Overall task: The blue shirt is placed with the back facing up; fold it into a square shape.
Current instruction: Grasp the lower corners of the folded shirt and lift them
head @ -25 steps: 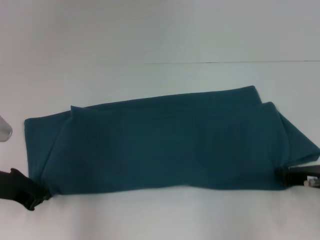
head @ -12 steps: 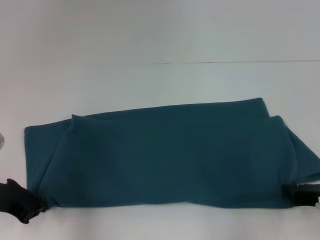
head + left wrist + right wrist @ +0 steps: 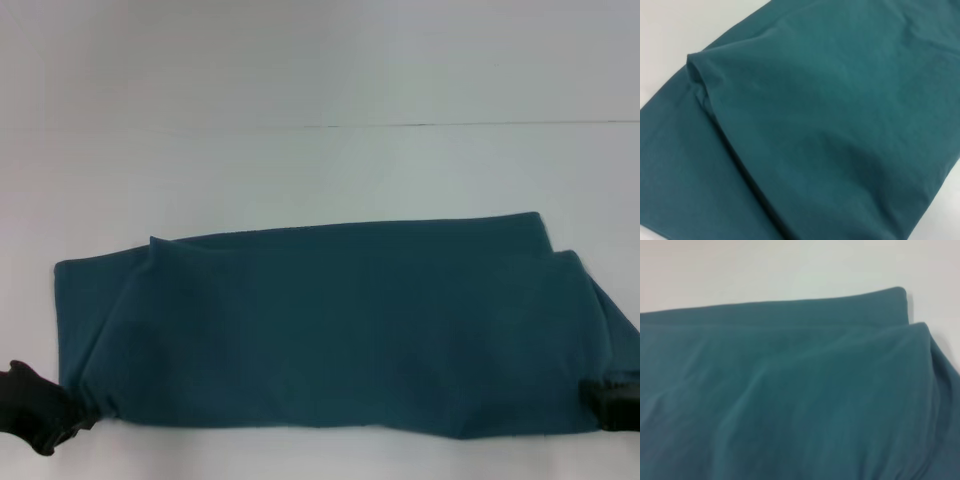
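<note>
A blue shirt (image 3: pixel 330 330) lies folded lengthwise into a long band across a white table (image 3: pixel 300 80), plain side up, stretching from the robot's left to its right. The left gripper (image 3: pixel 35 408) sits at the near left corner of the band, touching the cloth. The right gripper (image 3: pixel 612 400) sits at the near right corner, also against the cloth. Each looks pinched on a corner, and though the fingers are mostly out of view, both are clamped on the cloth.

The top layer sits skewed: a lower layer shows along the far edge and at the left end. If one corner slips, or the arms move unevenly, the band would likely twist or bunch and the final square would come out crooked. Loose ripples near the left corner could set into creases.

No lettering, brand or label can be seen on the upturned side.
</note>
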{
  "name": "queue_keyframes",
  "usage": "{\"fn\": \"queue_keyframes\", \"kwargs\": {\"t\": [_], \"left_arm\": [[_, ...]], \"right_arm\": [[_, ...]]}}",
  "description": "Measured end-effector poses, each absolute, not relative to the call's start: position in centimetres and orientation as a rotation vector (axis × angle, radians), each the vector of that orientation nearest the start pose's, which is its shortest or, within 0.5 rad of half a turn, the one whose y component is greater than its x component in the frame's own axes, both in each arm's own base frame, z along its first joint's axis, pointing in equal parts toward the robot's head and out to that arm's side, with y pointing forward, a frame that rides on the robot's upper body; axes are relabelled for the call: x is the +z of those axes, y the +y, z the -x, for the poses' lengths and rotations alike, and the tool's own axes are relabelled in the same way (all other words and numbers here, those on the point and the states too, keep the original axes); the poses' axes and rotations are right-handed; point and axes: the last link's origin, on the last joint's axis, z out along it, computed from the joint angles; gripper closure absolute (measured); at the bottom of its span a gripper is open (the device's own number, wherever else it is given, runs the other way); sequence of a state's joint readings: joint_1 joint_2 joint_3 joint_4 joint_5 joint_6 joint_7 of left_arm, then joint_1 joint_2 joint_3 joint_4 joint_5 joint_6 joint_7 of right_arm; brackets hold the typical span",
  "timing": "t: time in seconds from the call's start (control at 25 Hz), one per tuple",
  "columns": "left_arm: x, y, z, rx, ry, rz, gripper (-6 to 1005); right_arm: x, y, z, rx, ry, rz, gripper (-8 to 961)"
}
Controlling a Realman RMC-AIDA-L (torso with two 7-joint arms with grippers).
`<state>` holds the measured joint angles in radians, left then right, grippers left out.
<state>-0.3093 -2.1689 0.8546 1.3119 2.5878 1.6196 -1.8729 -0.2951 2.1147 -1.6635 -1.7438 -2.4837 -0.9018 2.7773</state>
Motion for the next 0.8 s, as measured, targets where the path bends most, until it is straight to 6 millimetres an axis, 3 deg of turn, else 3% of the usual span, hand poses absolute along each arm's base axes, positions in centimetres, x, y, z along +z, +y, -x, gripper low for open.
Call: {"fn": "queue_keyframes", "kwargs": {"t": [0.48,0.8], "left_arm": [[4.4,27.6,30.7,0.269,-0.966,2.648,949],[4.4,27.7,30.6,0.266,-0.962,2.651,937]], "right_arm": [[0.3,20.2,-28.6,0.032,1.386,1.954,865],[0.0,20.6,-28.0,0.04,1.373,1.982,860]]}}
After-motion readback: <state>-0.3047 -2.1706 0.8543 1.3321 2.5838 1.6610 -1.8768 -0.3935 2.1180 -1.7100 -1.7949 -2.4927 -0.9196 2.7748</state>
